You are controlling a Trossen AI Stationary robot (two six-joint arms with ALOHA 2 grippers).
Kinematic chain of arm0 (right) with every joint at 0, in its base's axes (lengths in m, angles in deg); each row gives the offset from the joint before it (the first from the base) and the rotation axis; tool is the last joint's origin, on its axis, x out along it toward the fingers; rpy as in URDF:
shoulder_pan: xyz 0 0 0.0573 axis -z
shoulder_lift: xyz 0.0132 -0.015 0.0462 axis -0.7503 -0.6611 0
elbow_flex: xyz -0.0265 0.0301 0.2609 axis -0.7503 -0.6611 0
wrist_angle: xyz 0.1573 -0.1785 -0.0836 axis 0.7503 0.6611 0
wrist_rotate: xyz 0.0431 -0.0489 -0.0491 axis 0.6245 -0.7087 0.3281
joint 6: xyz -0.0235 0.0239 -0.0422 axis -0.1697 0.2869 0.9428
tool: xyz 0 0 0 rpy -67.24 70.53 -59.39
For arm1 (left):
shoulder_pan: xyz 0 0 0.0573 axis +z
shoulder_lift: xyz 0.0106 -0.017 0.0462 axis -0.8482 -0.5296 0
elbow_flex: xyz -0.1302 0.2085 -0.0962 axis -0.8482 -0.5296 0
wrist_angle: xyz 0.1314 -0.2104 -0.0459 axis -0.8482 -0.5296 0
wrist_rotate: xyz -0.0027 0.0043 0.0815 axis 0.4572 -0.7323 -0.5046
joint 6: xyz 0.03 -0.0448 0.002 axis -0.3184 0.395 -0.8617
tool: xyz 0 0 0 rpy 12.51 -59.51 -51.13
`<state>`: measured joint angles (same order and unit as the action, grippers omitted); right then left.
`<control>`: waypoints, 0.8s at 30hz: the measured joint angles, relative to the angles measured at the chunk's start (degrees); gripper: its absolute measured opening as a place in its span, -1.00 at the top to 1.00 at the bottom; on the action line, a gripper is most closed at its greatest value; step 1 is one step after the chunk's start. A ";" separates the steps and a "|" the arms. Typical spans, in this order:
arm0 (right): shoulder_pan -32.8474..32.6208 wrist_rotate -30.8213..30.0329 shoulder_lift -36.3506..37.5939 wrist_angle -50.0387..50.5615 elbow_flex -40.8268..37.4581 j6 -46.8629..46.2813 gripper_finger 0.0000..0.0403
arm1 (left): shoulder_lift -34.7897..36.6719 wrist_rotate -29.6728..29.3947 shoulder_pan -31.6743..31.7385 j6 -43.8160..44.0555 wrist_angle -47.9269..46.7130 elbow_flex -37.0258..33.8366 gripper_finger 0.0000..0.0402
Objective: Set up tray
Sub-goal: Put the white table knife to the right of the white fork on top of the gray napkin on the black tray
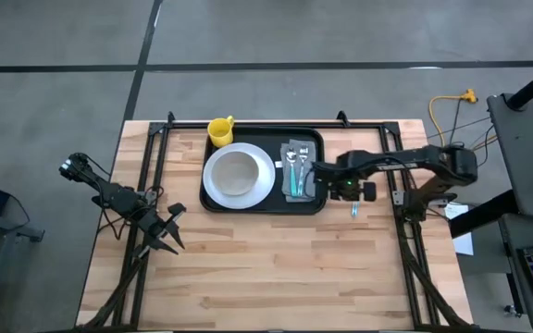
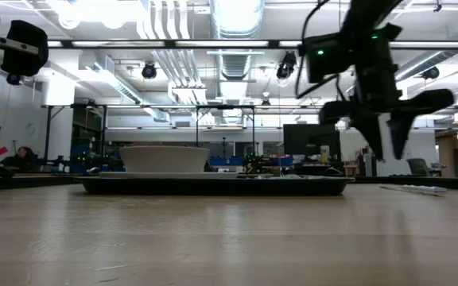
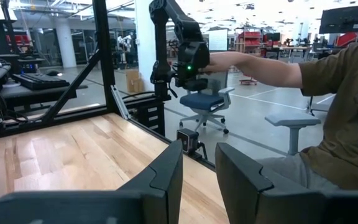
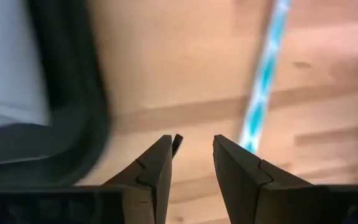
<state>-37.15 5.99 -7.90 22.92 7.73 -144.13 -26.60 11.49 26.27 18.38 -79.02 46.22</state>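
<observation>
The black tray (image 1: 262,205) lies flat on the wooden table, toward its far side. On it are a white plate with a bowl (image 1: 239,176) and a napkin with cutlery (image 1: 296,171). A yellow mug (image 1: 220,129) stands at the tray's far left corner. A knife with a blue-and-white handle lies on the table right of the tray. My right gripper (image 4: 193,149) is open and empty. It points down above the bare table between the tray's rim (image 4: 73,124) and the knife, and also shows in the low view (image 2: 388,139). My left gripper (image 1: 169,236) is open and empty near the table's left edge.
Bare wood stretches from the tray to the table's near edge (image 1: 276,277). Black frame rails (image 1: 248,122) run along the far edge and both sides. In the left wrist view a person's arm (image 3: 260,65) reaches out beyond the table, near another black arm.
</observation>
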 joint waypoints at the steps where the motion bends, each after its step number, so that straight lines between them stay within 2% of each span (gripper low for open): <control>1: -0.25 0.02 1.33 -0.04 -1.30 -0.89 0.48 | 0.00 -0.01 0.00 0.00 0.00 -0.02 0.62; 9: -1.23 -0.10 7.54 -3.70 -8.43 -3.14 0.48 | 0.00 0.01 0.00 0.00 0.00 -0.02 0.62; 24: -0.96 -1.14 8.16 -6.38 -14.13 -2.97 0.48 | 0.00 -0.01 0.00 0.00 0.00 -0.02 0.62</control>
<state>-38.11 4.85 0.26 16.53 -6.40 -147.10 -26.60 11.48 26.27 18.38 -79.02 46.20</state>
